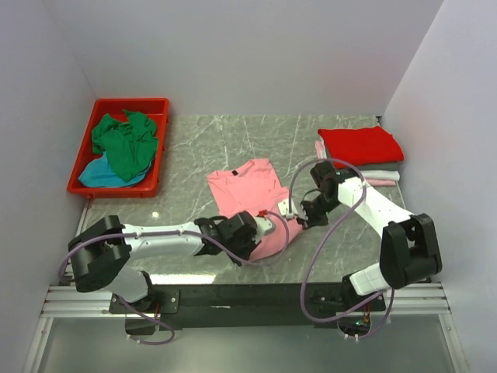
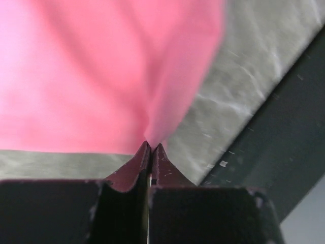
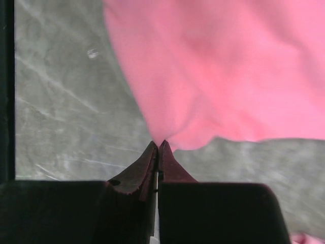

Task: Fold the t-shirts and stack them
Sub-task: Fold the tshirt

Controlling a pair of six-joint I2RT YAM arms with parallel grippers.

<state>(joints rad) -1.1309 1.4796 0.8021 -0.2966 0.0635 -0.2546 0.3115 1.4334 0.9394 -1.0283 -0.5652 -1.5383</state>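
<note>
A salmon pink t-shirt (image 1: 247, 189) with a dark neck label lies on the marble table's middle, its near part lifted and bunched. My left gripper (image 1: 266, 226) is shut on its near hem; in the left wrist view the cloth (image 2: 101, 76) pinches into the closed tips (image 2: 152, 145). My right gripper (image 1: 299, 213) is shut on the shirt's right edge, where the pink cloth (image 3: 218, 66) runs into the closed tips (image 3: 159, 143). A folded red t-shirt (image 1: 360, 144) tops a stack at the back right over a pale pink one (image 1: 380, 181). Green (image 1: 124, 141) and teal (image 1: 105, 176) t-shirts lie crumpled in the bin.
A red plastic bin (image 1: 159, 159) stands at the back left. White walls close in the table on three sides. A dark rail (image 1: 256, 295) runs along the near edge by the arm bases.
</note>
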